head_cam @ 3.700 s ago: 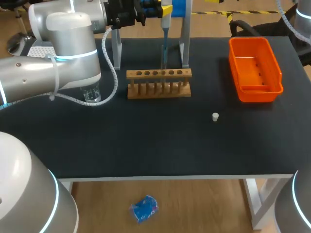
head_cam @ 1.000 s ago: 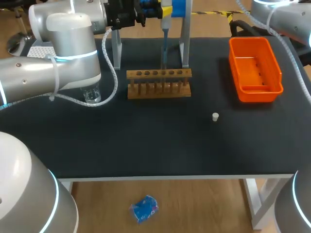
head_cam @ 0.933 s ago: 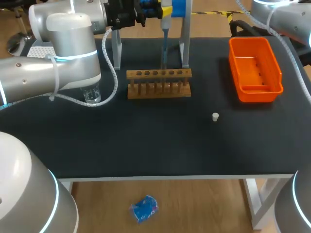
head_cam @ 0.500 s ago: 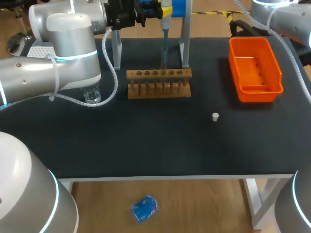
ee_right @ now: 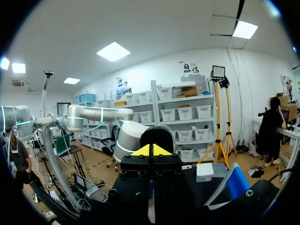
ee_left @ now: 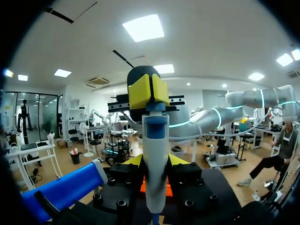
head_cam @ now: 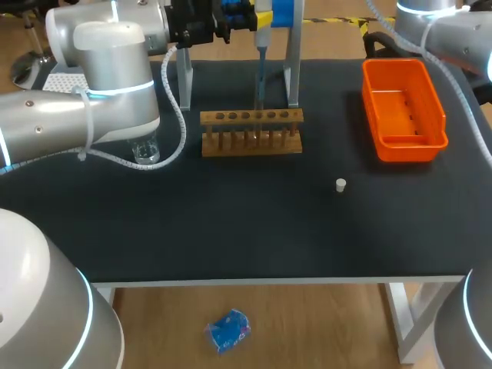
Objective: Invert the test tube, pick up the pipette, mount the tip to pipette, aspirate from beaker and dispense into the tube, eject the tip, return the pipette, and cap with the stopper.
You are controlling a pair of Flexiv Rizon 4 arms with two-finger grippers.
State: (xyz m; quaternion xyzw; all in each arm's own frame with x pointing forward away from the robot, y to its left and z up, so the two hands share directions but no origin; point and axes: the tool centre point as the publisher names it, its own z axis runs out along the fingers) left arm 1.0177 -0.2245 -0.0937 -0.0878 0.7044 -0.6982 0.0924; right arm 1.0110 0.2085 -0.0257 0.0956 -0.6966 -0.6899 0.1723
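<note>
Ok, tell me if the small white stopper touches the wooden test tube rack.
Apart: head view shows bare black tabletop between small white stopper and wooden test tube rack.

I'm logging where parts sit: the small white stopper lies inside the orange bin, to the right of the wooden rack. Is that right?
Not quite. The head view shows the small white stopper lying on the table, outside the orange bin, to the right of the wooden rack.

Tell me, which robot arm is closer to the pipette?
Left. The left gripper holds the pipette over the wooden rack; the right arm reaches in, its closed gripper at the top of the pipette.
</note>
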